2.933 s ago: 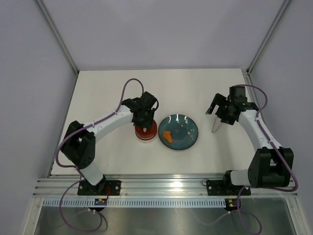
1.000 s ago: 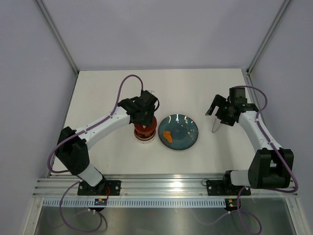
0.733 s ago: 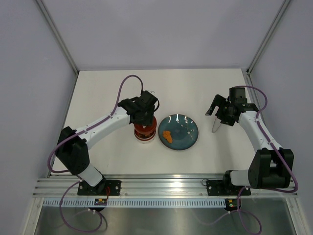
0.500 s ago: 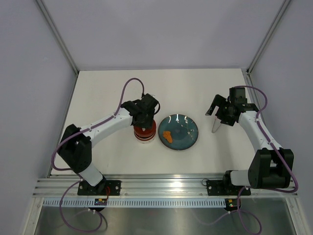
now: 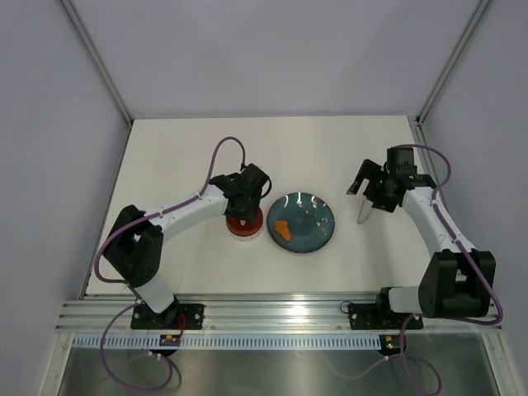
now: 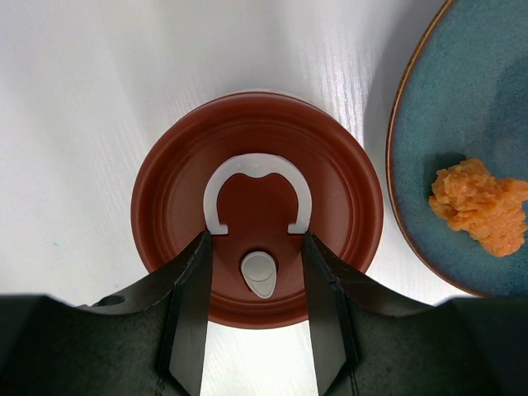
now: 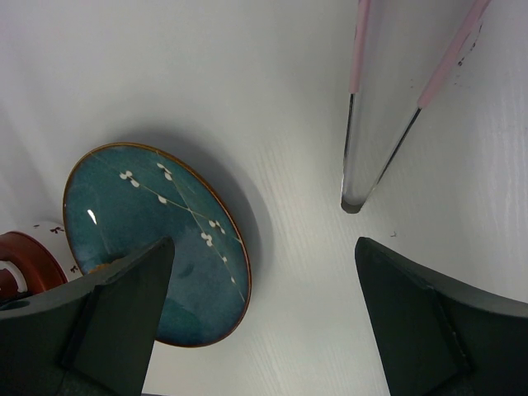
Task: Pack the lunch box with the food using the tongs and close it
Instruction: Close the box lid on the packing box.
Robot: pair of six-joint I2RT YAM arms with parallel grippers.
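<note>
On lid (image 6: 257,206): no legible writing.

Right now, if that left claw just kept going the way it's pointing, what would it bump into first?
Most likely the dark red lid: the left gripper points down at it at a slant, fingers either side of the white loop. The remaining gap is unclear.

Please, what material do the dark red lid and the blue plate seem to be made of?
The lid looks like matte moulded plastic, smooth and evenly coloured, with a white plastic loop. The plate seems glazed ceramic: glossy teal surface with reflections, painted white blossoms, brown rim. Neither is certain.
</note>
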